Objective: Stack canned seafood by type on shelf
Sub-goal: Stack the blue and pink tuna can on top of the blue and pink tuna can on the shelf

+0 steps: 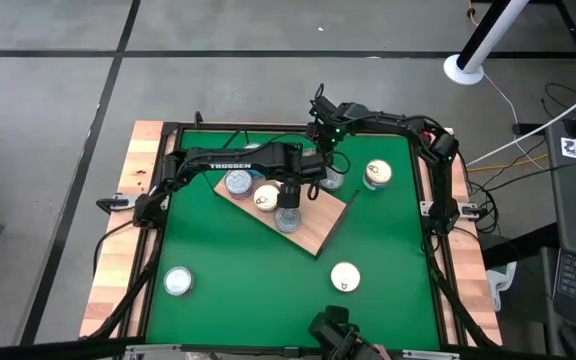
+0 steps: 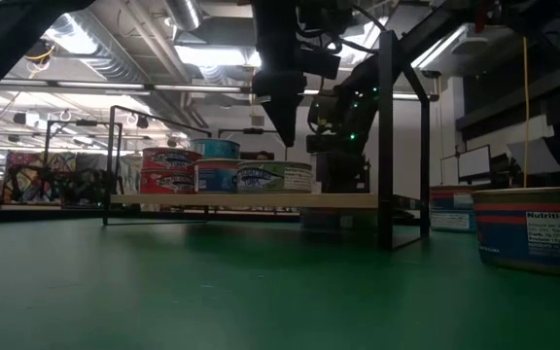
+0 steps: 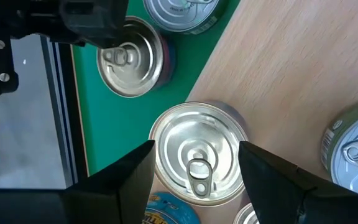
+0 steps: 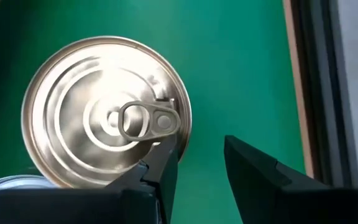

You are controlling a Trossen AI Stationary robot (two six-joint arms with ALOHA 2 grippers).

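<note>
The shelf [image 1: 313, 232] lies slantwise mid-table and carries several tins, among them a cream-lidded one [image 1: 266, 197] and a blue-sided one [image 1: 238, 182]. My left gripper [image 3: 196, 149] hangs open just above a silver-lidded tin [image 3: 197, 162] standing on the shelf, one finger over each side of it; the low view shows its fingertips [image 2: 285, 136] clear of the tin tops. My right gripper [image 4: 197, 146] is open past the shelf's far edge, beside a gold-lidded tin [image 4: 98, 112] that stands on the green mat [image 4: 241, 56]. My right gripper has one fingertip [image 4: 163, 158] over the rim of the gold-lidded tin's lid [image 4: 178, 134], coming from above and slanting down. Its other finger stands over bare mat. Whether the fingertip touches the rim, I cannot tell.
Loose tins stand on the mat at the far right [image 1: 378, 173], near right [image 1: 345, 276] and near left [image 1: 178, 281]. Another tin [image 3: 182, 12] stands close beside the gold-lidded one. A black frame and wooden rails [image 1: 128, 200] edge the table.
</note>
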